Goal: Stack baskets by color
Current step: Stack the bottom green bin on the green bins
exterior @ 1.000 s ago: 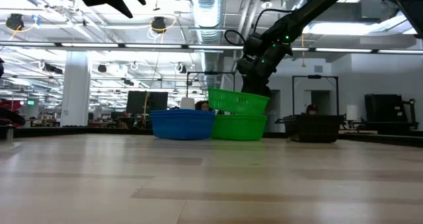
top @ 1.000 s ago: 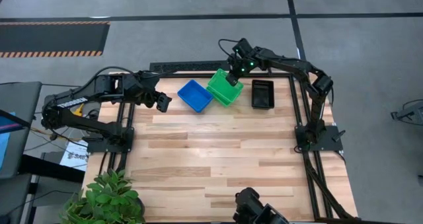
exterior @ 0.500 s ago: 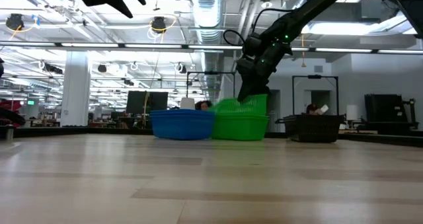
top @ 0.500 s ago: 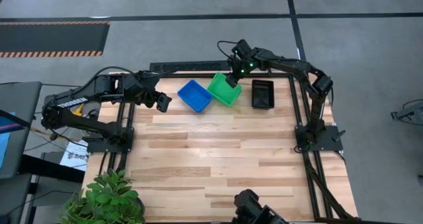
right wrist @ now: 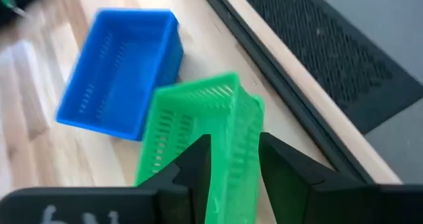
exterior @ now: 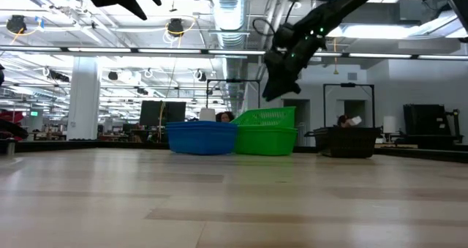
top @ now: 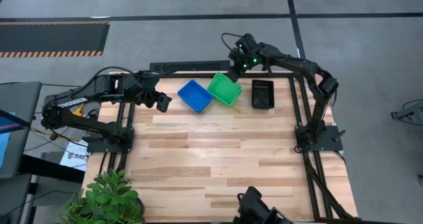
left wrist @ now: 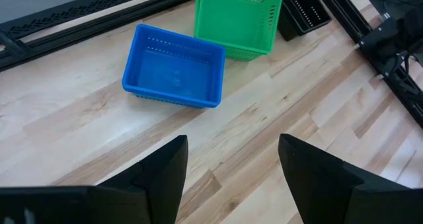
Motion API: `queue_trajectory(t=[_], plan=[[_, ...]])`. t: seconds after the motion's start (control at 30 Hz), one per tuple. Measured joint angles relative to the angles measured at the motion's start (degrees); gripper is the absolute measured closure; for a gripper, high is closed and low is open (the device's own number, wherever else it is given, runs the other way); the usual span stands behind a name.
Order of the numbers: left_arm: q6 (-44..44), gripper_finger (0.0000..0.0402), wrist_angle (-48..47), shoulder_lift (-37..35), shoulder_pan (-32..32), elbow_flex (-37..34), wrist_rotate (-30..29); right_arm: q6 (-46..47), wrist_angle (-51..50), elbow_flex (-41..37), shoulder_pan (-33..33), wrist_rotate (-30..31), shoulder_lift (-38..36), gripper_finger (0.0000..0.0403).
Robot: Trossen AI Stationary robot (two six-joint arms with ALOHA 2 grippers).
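Three piles stand in a row along the table's far edge. A blue basket [top: 195,96] is on the left and a black basket [top: 262,94] on the right. Between them, one green basket [exterior: 272,117] sits tilted inside another green basket [exterior: 266,140], its right end higher. My right gripper [exterior: 269,93] hangs open just above the green pair's far end, clear of it; in the right wrist view the green rim [right wrist: 228,112] shows beyond its fingers [right wrist: 201,158]. My left gripper [top: 162,102] waits open above the table left of the blue basket, nothing between its fingers [left wrist: 165,171].
Black frame rails [top: 198,67] run along the table's far edge and both sides. A potted plant [top: 109,197] stands at the near left corner and part of another black arm at the near edge. Bare wood [top: 218,158] fills the middle and near part of the table.
My right gripper has let go of the upper green basket and risen clear of it. The basket, held tilted above the lower green one a second ago, has dropped into it and rests there, still tilted.
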Motion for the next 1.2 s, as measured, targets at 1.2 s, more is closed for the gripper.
queue_trajectory(t=[1.2], plan=[[0.2,0.0177,0.0,0.0,0.0,0.0,-0.6,-3.4,-10.4,2.3,4.2,6.2,0.9,0.0221]])
